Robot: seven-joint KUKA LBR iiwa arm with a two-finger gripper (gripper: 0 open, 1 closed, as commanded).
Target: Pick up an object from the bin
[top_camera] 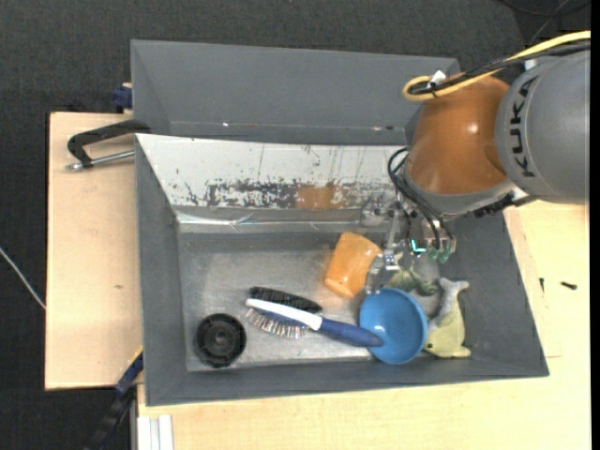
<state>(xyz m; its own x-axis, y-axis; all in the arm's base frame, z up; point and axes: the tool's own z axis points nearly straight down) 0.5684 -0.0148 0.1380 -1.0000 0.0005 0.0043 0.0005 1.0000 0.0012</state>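
Camera view: the grey metal bin point(159, 251) has sloping walls, so its loose contents have gathered on the flat floor, mostly toward the near and right side. The arm, with its orange wrist cover point(455, 143), enters from the right and tilts down over the far right wall, which brings the gripper point(405, 259) low into the bin's right part. Whether the gripper is parted or closed cannot be told, and nothing can be seen held in it. It hangs just to the right of an orange block point(350, 263), a soft-looking rounded piece lying tilted on the floor, and just beyond the rim of a blue cup point(394, 324) that lies with its mouth turned up toward the camera. These two are the likeliest candidates for the pick, judging by nearness alone. A brush point(300, 317) with a white and blue handle lies flat to the left, its handle end touching the cup. A pale grey and yellow toy point(452, 324) rests against the cup's right side, partly beneath the gripper. A black round cap point(220, 337) sits well apart near the left corner.
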